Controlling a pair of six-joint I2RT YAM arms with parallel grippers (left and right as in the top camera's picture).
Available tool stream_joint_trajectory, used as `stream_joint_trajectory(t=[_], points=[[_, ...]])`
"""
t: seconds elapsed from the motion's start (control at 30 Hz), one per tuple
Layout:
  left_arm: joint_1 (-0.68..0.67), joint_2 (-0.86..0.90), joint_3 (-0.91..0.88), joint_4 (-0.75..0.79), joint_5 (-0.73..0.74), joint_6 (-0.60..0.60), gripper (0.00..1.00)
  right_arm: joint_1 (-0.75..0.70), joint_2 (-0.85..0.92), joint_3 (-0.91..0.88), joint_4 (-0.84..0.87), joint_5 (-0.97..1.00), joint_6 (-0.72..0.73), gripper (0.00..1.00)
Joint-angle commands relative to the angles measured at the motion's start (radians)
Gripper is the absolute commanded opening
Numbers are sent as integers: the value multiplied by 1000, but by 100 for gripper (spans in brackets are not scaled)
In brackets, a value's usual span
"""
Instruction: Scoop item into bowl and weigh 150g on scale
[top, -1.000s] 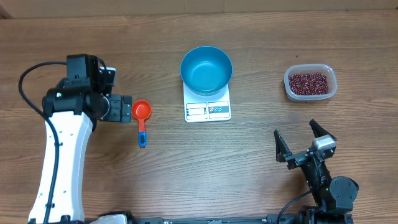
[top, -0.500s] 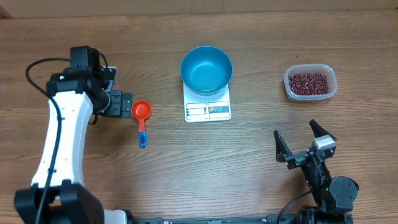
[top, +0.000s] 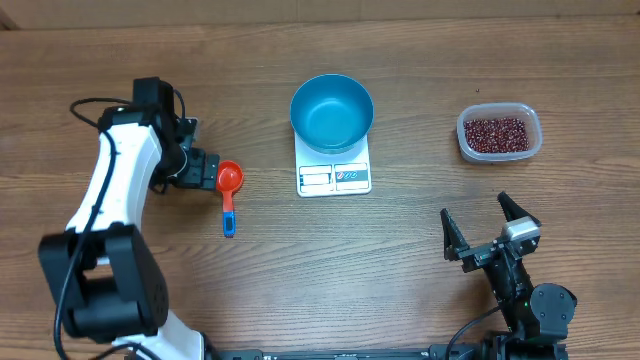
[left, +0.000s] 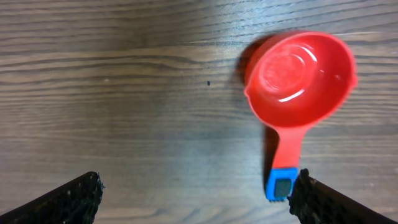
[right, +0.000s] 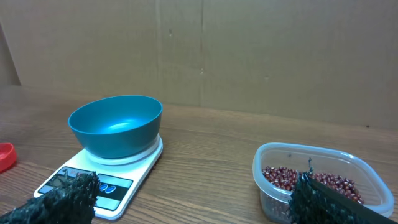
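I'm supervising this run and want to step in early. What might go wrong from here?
The red scoop lies off-centre before the open left gripper, handle beside one finger; closing may knock it away. The blue bowl overhangs the scale; a bump could shift it. The beans sit far right, so carrying may spill them.

Top-down overhead; 2 low wrist views

Wood-grain table (top: 150, 40); brown cardboard backdrop (right: 249, 50) behind.

scale (top: 334, 176) readout: too small | tub (right: 323, 151): cut off (bottom edge)
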Motion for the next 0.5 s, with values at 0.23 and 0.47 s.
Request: stream_joint_trajectory(t=[0.23, 0.47], points=[[3, 102, 20, 27, 13, 16, 100, 6, -11, -11, 2, 2, 6, 100], [3, 102, 20, 46, 12, 16, 100, 6, -11, -11, 2, 2, 6, 100]])
